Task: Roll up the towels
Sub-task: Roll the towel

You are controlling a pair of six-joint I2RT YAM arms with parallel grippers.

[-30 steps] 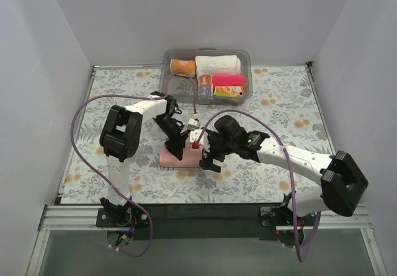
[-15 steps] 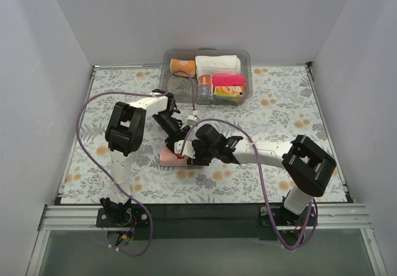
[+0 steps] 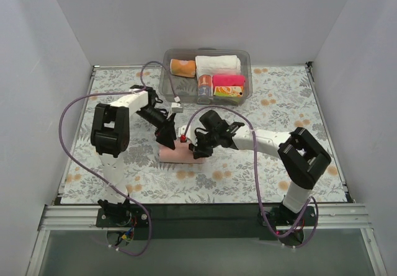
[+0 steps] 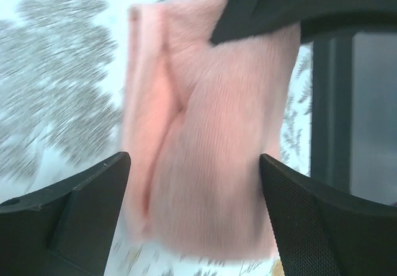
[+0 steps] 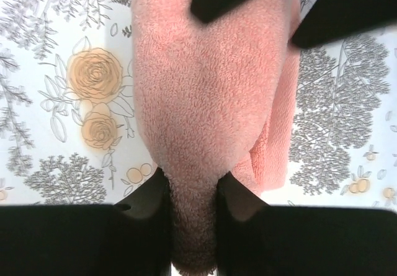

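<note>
One folded pink towel (image 3: 180, 155) lies lengthwise left-to-right, right fingers (image 5: 142, 226) pinching it, left fingers (image 4: 62, 226) spread wide.

Floral table (image 3: 279, 124) bears pink towel (image 3: 177, 156), bin (image 3: 165, 84)

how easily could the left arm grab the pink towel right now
Probably yes: the left arm has open jaws either side of the pink towel, with nothing between. The right arm pinches the towel's end in its jaws, so room looks tight.
</note>
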